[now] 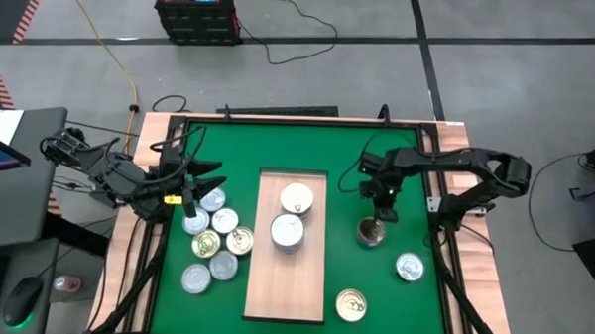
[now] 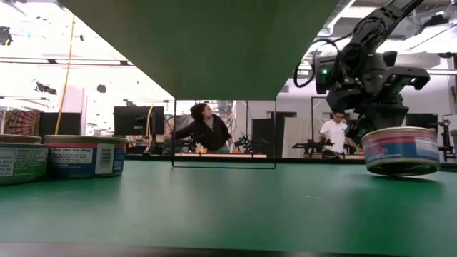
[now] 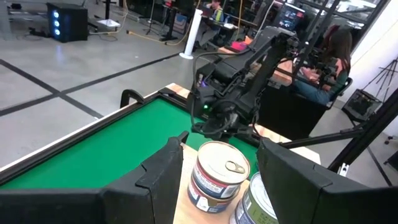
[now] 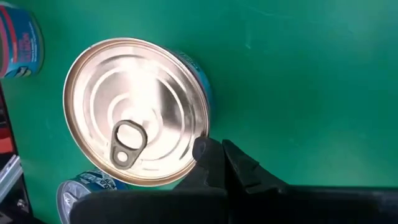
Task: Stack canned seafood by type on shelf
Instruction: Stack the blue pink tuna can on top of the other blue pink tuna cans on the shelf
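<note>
Short round tins (image 1: pixel 292 214) with shiny pull-tab lids sit on the pale wooden shelf (image 1: pixel 286 286) at frame centre, some stacked. A cluster of tins (image 1: pixel 213 245) lies left of it on the green mat (image 1: pixel 406 171). The right hand (image 1: pixel 381 208), fingers shut, hangs over a tin (image 1: pixel 372 232) right of the shelf. The left hand (image 1: pixel 189 193) stands open above the cluster. The mat's upper part lies bare.

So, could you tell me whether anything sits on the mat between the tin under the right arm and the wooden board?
Nothing visible does. The tin lies beside the board, with only bare green mat between them.
</note>
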